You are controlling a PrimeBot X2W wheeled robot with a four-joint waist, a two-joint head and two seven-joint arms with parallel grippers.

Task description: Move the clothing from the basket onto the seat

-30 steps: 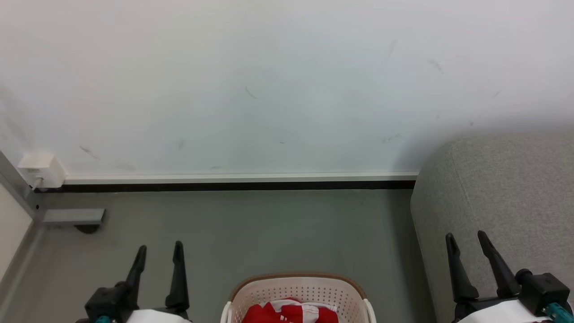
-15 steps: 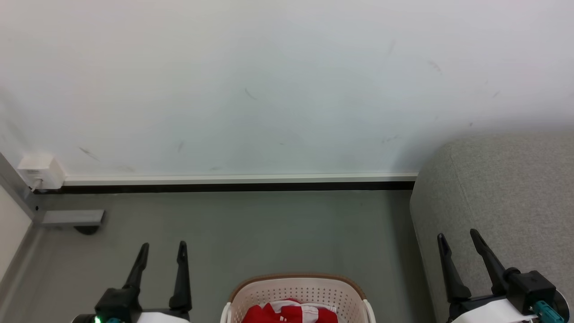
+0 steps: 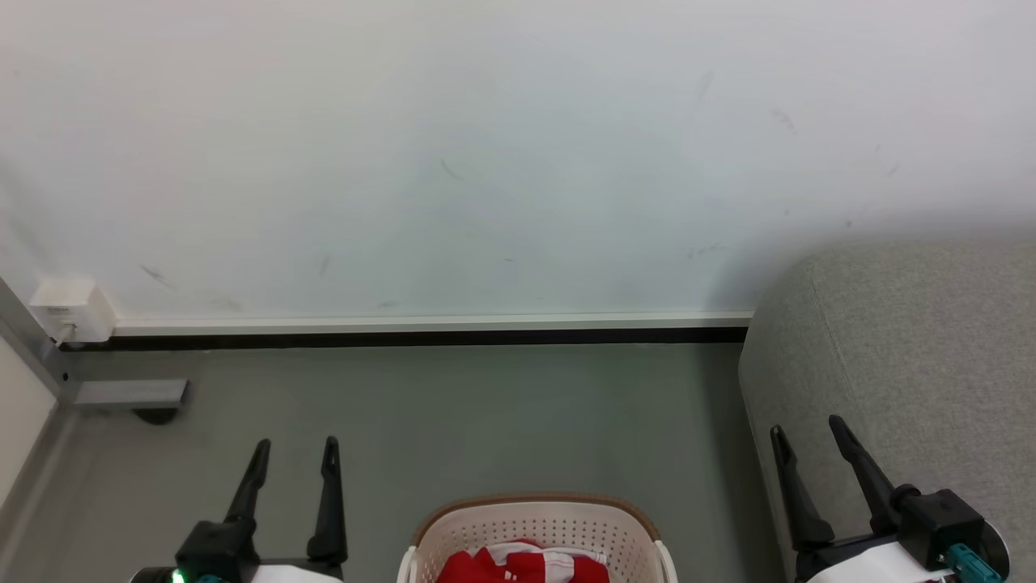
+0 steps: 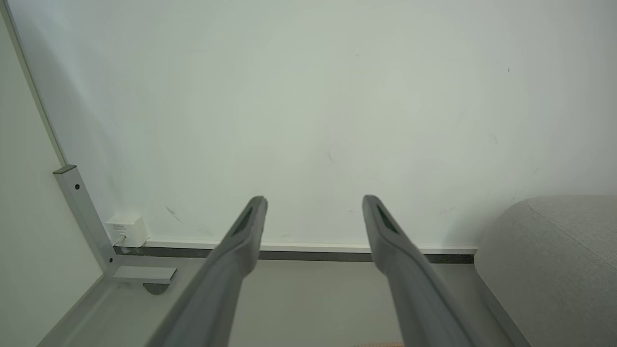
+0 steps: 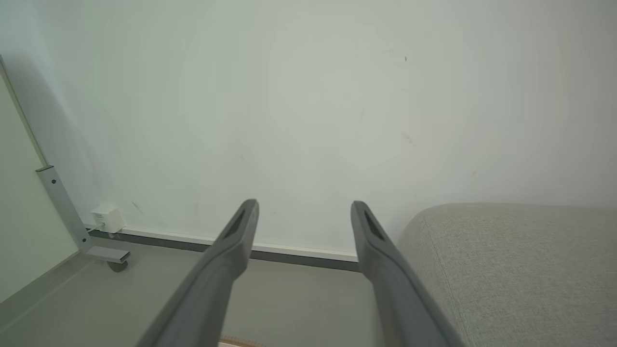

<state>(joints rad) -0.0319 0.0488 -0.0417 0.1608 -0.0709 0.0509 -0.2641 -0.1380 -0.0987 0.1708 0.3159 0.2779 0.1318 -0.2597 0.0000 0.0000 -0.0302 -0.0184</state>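
**Now the clothing is waiting to be picked up**

Now the first step is being set up, it seems: nothing is being held yet. In the head view the red clothing [image 3: 518, 567] is lying inside the basket [image 3: 550, 518], which is sitting on the floor [image 3: 453, 413] between the two arms. The left end effector [image 3: 295, 444] is being held empty above the floor, with its fingers apart. The right end effector [image 3: 807, 425] is being held the same way in front of the seat [image 3: 914, 340].

Next, one end effector is probably going to be tipped down into the basket and closed on a bunched-up bit of the thin cloth.

The clothing is being shown by the head view. The wrist views are being pointed at the wall [image 4: 308, 96] and the seat, and in them the gap between each pair of fingers is being shown more clearly.
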